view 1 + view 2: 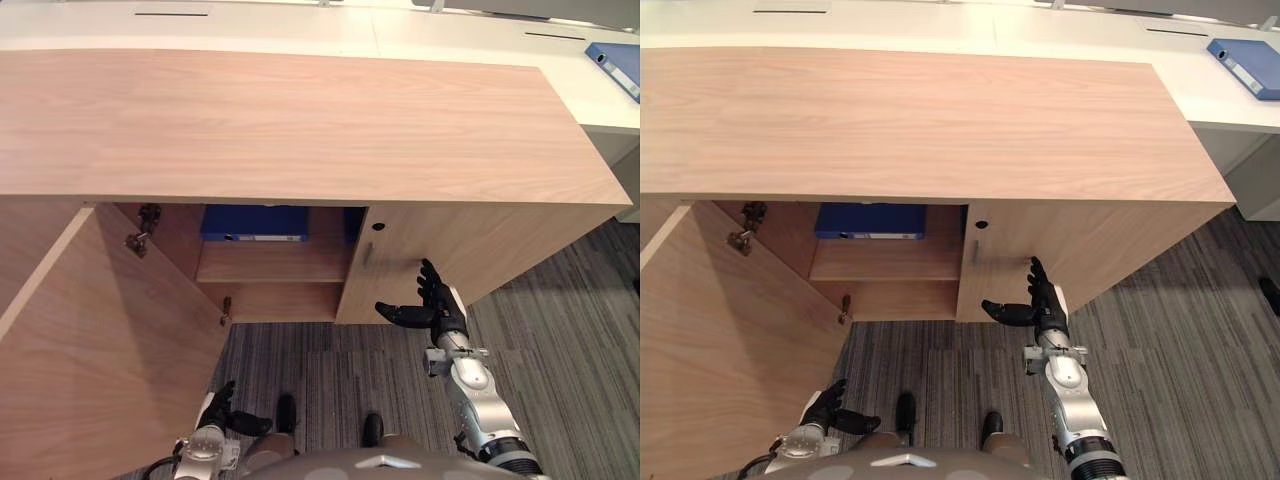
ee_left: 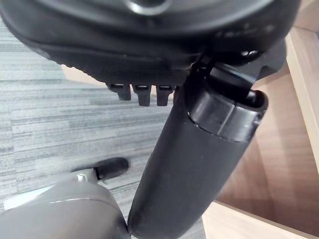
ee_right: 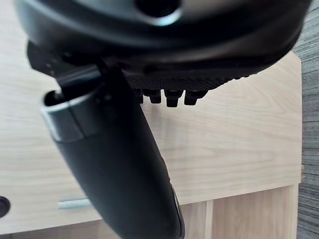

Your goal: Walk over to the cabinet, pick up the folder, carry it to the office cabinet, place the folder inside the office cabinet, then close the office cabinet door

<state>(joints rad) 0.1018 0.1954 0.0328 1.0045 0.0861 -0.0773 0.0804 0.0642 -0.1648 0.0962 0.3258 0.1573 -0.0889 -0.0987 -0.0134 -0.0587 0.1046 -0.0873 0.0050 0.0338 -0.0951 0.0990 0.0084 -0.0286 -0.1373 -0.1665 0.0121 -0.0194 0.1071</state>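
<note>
Resting on a shelf of the office cabinet (image 1: 300, 120), the folder (image 1: 255, 222) is judged placed; closing the open door (image 1: 100, 350) is the step in hand. The right hand (image 1: 438, 312) and the left hand (image 1: 220, 405) are held open, empty; the door must be pushed shut from its outer face.

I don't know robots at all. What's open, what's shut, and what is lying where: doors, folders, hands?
Left cabinet door: swung wide open.
Right cabinet door: closed.
Blue folder: lying on the upper shelf behind the open door.
Second blue folder: lying on the white desk behind.
Right hand: open, empty, raised near the closed door.
Left hand: open, empty, low beside the open door.
</note>
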